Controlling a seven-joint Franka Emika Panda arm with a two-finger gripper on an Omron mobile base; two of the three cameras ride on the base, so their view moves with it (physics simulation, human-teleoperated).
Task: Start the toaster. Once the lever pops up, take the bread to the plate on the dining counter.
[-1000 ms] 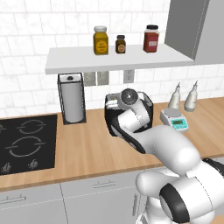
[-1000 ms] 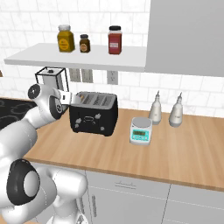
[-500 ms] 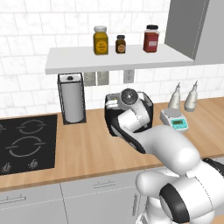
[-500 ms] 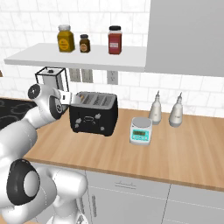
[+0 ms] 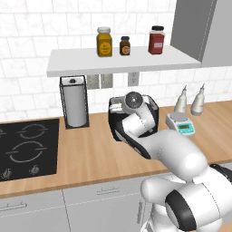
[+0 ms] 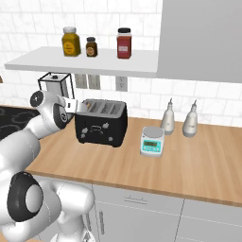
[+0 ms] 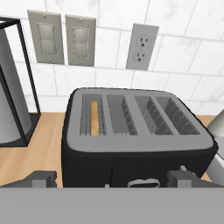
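The black toaster [image 6: 101, 123] stands on the wood wall counter below the shelf. In the hand view the toaster [image 7: 131, 144] is close, seen from above its front, and the tan bread [image 7: 94, 118] sits down in the leftmost slot. My gripper [image 7: 113, 178] is open, its two dark fingertips [image 7: 41, 177] spread wide in front of the toaster's face, holding nothing. In the left base view my arm covers most of the toaster [image 5: 113, 120]. The plate and the dining counter are out of view.
A wire-framed paper towel roll [image 5: 74, 102] stands left of the toaster, with the black cooktop [image 5: 27, 147] beyond it. To the right are a small kitchen scale [image 6: 152, 141] and two bottles [image 6: 168, 117]. A shelf [image 5: 122, 61] carrying jars hangs overhead.
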